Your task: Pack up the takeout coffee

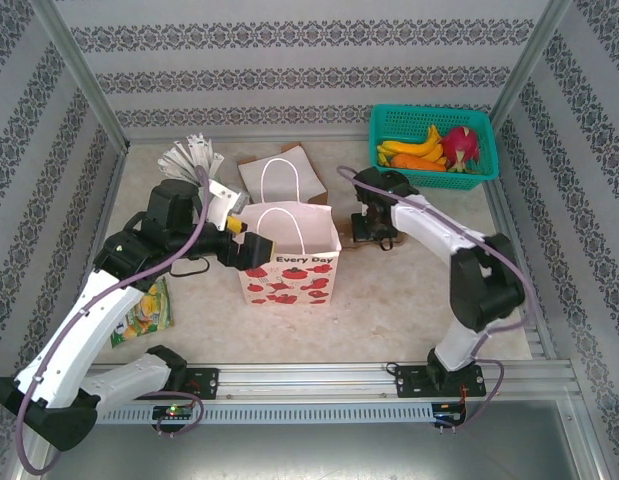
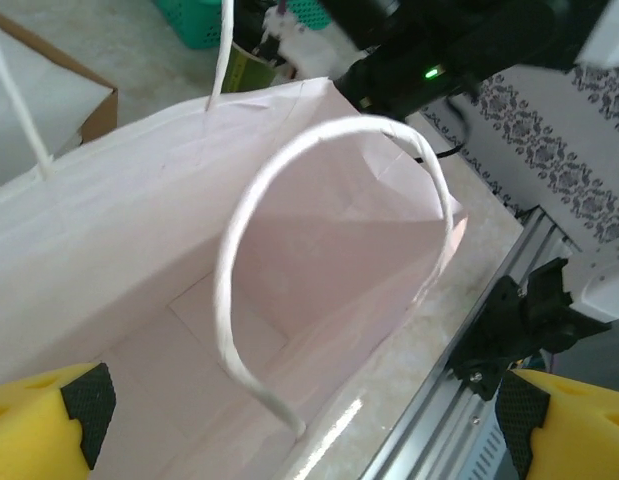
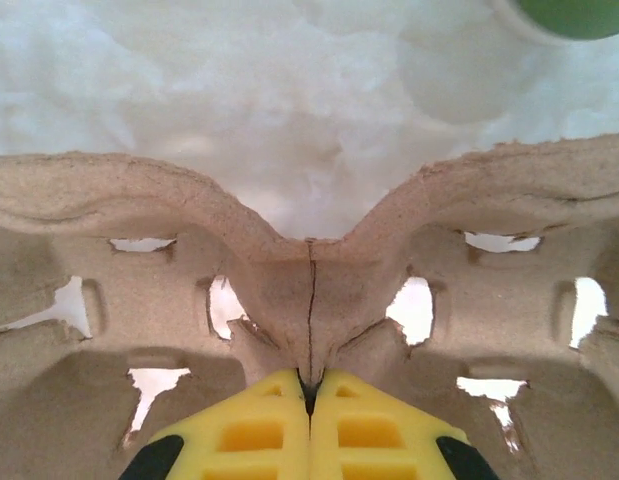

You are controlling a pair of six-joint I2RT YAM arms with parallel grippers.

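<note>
Three patterned walls (image 1: 309, 60), beige tabletop (image 1: 389, 300); left end effector (image 1: 254, 248) apart beside bag (image 1: 299, 270), right end effector (image 3: 309, 400) together at carrier (image 3: 309, 290).

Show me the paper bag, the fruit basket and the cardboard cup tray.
paper bag (image 1: 289, 275): top view, on its printed front face.
fruit basket (image 1: 409, 120): top view, on its back wall.
cardboard cup tray (image 3: 309, 270): right wrist view, on its centre ridge.

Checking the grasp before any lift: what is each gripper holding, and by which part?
The right gripper pinches the cardboard cup carrier by its thin centre ridge. The left gripper is open, holding nothing.
</note>
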